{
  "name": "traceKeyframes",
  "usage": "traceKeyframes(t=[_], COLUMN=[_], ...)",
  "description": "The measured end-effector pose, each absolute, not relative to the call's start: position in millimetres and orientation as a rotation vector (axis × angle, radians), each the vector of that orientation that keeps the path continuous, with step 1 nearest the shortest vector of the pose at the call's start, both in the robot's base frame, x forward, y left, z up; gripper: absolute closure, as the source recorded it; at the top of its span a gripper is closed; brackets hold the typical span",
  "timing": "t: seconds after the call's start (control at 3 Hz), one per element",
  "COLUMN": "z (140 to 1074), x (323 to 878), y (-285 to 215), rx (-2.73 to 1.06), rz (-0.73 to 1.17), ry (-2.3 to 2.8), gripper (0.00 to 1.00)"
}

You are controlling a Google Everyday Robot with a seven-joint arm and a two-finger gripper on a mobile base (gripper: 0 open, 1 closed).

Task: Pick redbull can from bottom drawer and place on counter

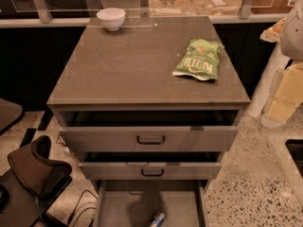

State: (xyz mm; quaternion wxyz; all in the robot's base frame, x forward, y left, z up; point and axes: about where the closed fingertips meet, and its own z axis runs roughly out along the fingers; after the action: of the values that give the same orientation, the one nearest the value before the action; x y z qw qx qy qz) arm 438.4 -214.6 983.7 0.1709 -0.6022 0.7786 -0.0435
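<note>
The redbull can [158, 218] sits down in the bottom drawer [120, 205], near its front, a bit right of centre and apparently lying at a slant, with bare grey floor around it. The top drawer [149, 137] and middle drawer [150, 170] are pulled partway out, so their fronts overhang the back of the bottom one. The counter [128, 65] has loads of free space in the middle. A green chip bag [199, 59] lies near its right edge and a white bowl [111, 18] at the back left. The gripper [283, 100] hangs at the frame's right edge, off the counter's front right corner, well apart from the can. It's open.
</note>
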Motion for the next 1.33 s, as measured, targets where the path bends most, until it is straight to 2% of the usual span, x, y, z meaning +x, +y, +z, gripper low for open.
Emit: traceKeyframes(t=[1.0,1.33], z=[947.8,916.1], x=[413.6,394.7], y=[-238.6,-246.8], rx=[-1.852,-2.013], rz=[-0.210,-0.145], ry=[2.169,2.092], gripper=[0.00,0.00])
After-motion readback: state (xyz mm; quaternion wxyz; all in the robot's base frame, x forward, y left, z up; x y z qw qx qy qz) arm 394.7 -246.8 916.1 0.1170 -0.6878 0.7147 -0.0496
